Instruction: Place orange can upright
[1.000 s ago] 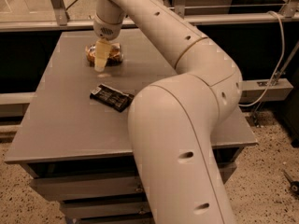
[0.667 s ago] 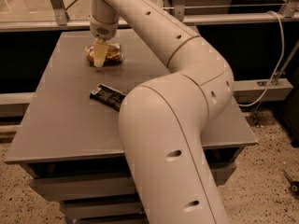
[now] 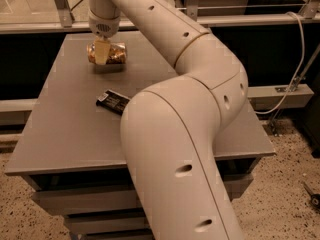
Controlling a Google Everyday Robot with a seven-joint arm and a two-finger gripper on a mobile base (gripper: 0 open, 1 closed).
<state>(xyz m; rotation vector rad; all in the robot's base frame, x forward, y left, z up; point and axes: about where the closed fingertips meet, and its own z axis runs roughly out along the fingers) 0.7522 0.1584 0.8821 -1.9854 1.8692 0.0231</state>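
Rising from the lower right as a thick cream arm (image 3: 170,149), bending at the elbow and stretching back to the far left part of the grey surface (image 3: 65,129), pointing the hand (image 3: 103,56) steeply down at a tilt. Standing on a speckled floor (image 3: 285,194), before a metal rail (image 3: 250,20) and a white cable (image 3: 299,59). Grasping the orange can (image 3: 116,53) across its middle, pressing one pale finger (image 3: 101,51) against its near side, holding it sideways just above the surface. Sharing that surface with a black packet (image 3: 113,102) lying flat, nearer and apart.
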